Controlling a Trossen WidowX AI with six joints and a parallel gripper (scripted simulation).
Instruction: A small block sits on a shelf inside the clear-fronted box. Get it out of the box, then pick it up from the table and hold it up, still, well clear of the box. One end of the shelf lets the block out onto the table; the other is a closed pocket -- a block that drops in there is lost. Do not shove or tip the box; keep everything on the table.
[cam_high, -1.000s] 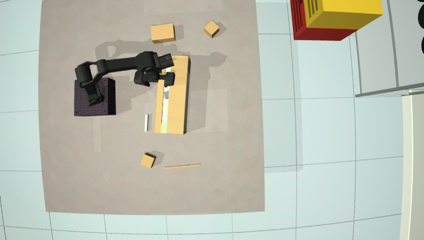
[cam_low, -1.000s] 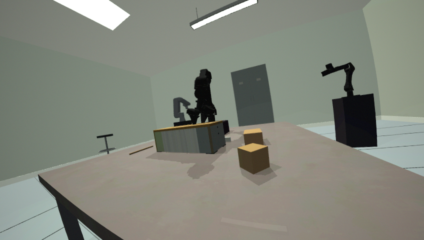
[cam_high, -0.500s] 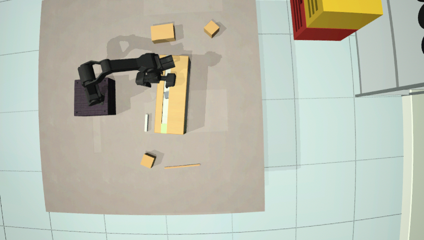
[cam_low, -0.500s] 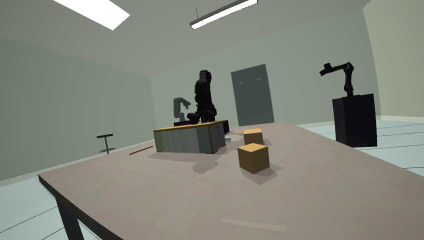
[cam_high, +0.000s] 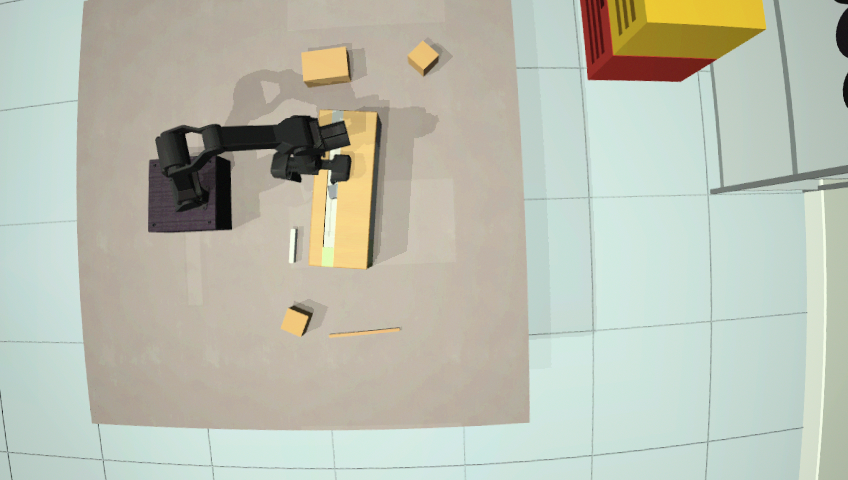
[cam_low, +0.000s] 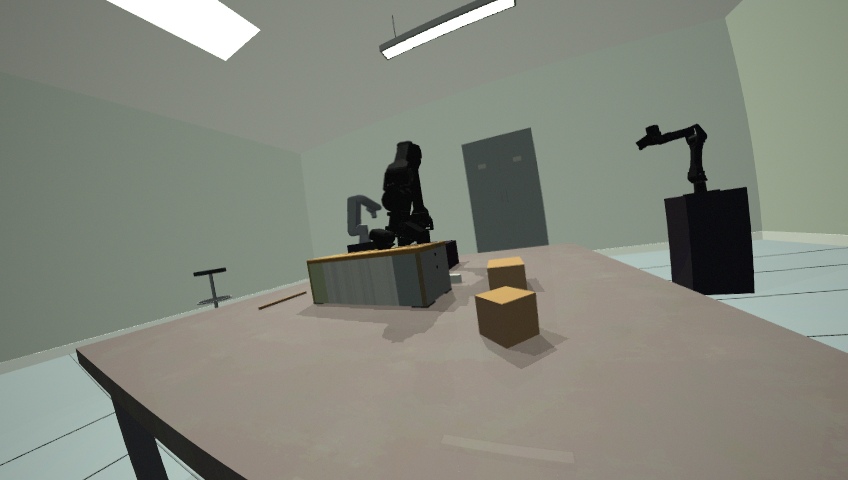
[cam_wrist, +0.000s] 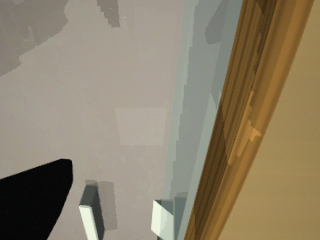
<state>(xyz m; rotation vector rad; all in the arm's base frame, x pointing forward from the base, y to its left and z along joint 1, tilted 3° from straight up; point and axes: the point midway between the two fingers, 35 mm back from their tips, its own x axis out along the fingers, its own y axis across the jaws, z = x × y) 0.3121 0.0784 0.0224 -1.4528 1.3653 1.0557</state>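
The long wooden box (cam_high: 345, 187) (cam_wrist: 190, 127) lies in the middle of the table, with its clear front facing the arm's base. A small grey block (cam_high: 333, 190) shows through the top slot, on the shelf about halfway along the box. In the wrist view a pale block (cam_wrist: 164, 220) sits right at the clear front. My gripper (cam_high: 338, 152) is open and empty. It hangs over the box's top near the far end, just beyond the block. One dark finger (cam_wrist: 34, 223) shows in the wrist view. The exterior view shows the gripper (cam_low: 404, 230) behind the box (cam_low: 380, 276).
A white strip (cam_high: 292, 245) lies on the table beside the box's front; it also shows in the wrist view (cam_wrist: 91, 216). Tan blocks stand at the far side (cam_high: 324, 65) (cam_high: 423, 57) and the near side (cam_high: 296, 321). A thin stick (cam_high: 364, 331) lies near them. The arm's base (cam_high: 189, 196) stands to the left.
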